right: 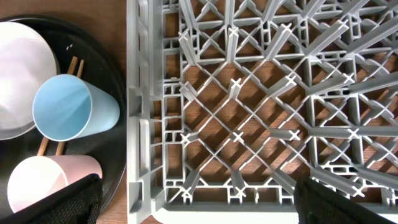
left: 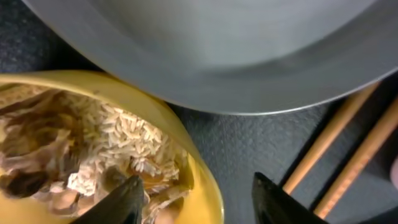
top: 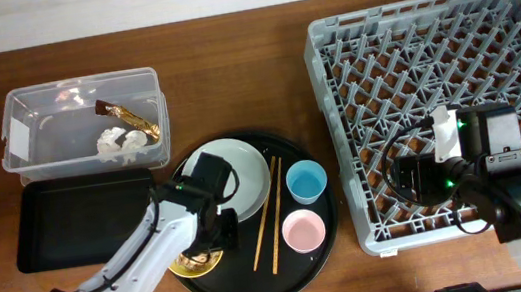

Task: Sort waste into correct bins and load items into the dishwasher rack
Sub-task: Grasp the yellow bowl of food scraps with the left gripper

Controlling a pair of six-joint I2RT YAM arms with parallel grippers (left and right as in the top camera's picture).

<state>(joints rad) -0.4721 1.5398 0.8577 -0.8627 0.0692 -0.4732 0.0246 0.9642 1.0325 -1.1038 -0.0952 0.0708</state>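
Note:
The small yellow bowl (top: 196, 265) (left: 205, 186) holds beige-brown food scraps (left: 112, 143) and sits on the round black tray. My left gripper (top: 207, 236) (left: 196, 186) is open and straddles the bowl's rim, one finger inside and one outside. The pale grey plate (top: 244, 173) (left: 236, 50), the wooden chopsticks (top: 268, 221) (left: 348, 143), the light blue cup (top: 306, 181) (right: 71, 109) and the pink cup (top: 304, 231) (right: 43, 183) are on the same tray. My right gripper (top: 408, 179) (right: 196, 199) is open and empty over the front left corner of the grey dishwasher rack (top: 429, 43) (right: 249, 93).
The clear plastic box (top: 36, 125) at the back left holds the brown-gold wrapper (top: 127, 114) and a white tissue wad (top: 121, 142). The shallow black rectangular tray (top: 79, 220) lies just in front of it. The round black tray (top: 248, 284) sits between the bins and the rack.

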